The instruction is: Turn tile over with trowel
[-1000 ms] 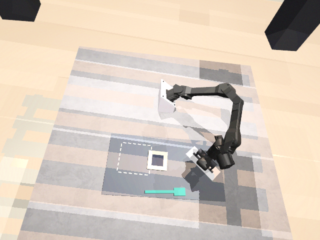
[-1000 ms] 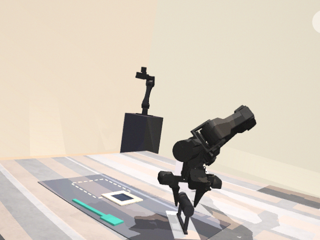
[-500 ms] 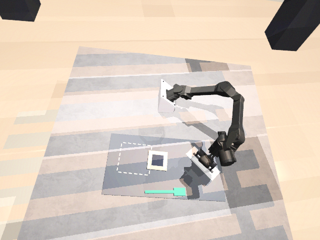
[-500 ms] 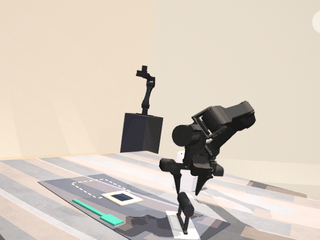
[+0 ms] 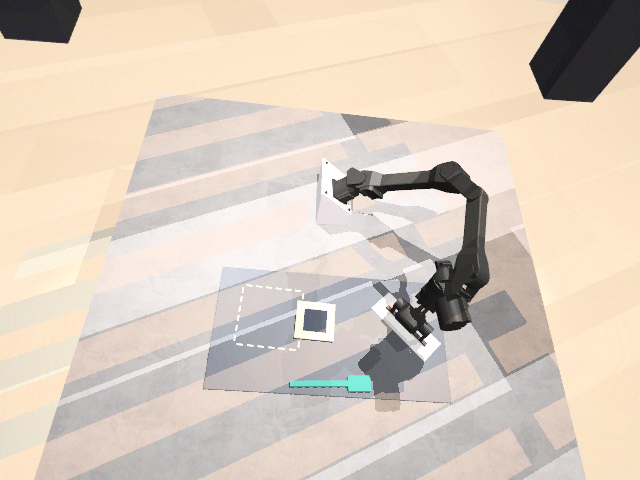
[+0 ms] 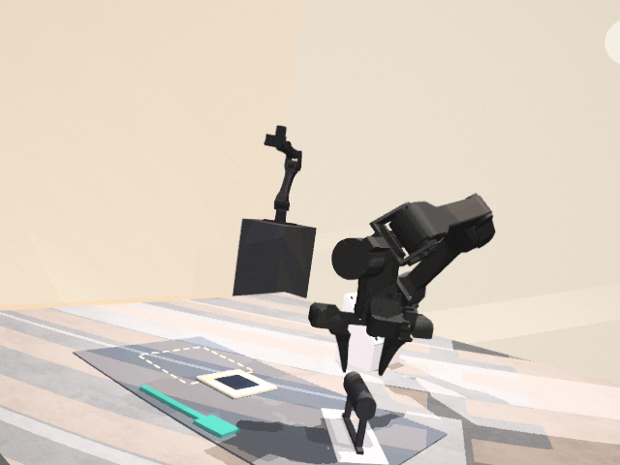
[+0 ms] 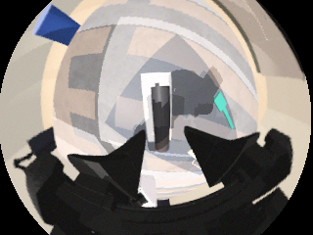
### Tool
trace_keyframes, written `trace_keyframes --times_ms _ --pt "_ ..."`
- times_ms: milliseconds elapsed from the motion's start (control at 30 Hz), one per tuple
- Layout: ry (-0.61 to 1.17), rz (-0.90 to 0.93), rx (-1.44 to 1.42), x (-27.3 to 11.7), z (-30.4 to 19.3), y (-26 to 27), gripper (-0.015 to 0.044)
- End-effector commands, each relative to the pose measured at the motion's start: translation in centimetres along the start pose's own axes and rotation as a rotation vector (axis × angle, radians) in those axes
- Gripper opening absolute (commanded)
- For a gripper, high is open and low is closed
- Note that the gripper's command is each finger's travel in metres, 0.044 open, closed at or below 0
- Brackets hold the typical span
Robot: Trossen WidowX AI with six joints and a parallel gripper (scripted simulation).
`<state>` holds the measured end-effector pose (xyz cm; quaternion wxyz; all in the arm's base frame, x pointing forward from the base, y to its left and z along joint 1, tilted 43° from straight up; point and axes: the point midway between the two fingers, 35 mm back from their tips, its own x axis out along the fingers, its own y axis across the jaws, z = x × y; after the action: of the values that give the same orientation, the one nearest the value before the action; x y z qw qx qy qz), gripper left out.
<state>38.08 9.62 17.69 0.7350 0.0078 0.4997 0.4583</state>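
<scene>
The trowel, a white blade (image 5: 432, 352) (image 6: 334, 426) with a dark bar handle (image 6: 359, 388) (image 7: 159, 113), lies on the right part of the grey mat (image 5: 248, 372) (image 6: 125, 367). My gripper (image 6: 363, 371) (image 7: 164, 130) is open and hangs just above the handle, one finger on each side, not touching it. The cream tile (image 5: 315, 321) (image 6: 236, 383) lies flat with its dark square facing up. It sits at the right edge of the white dashed outline (image 5: 239, 315) (image 6: 168, 351), mostly outside it.
A teal flat tool (image 5: 330, 383) (image 6: 190, 413) (image 7: 223, 108) lies along the mat's front edge. The arm's white base block (image 5: 330, 201) (image 6: 362, 350) stands behind the mat. A dark pedestal (image 6: 274, 258) with a camera arm stands far back, and a dark box (image 5: 584, 46) is at the far corner.
</scene>
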Motion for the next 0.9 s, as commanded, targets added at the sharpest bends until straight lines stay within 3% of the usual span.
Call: trace_keyframes --times_ms 0,800,867 --pt "0.002 0.005 0.006 0.6 -0.1 0.1 0.0270" --pt "0.000 0.006 0.006 4.2 -0.1 0.1 0.0270" --pt "0.000 0.006 0.006 4.2 -0.1 0.1 0.0217"
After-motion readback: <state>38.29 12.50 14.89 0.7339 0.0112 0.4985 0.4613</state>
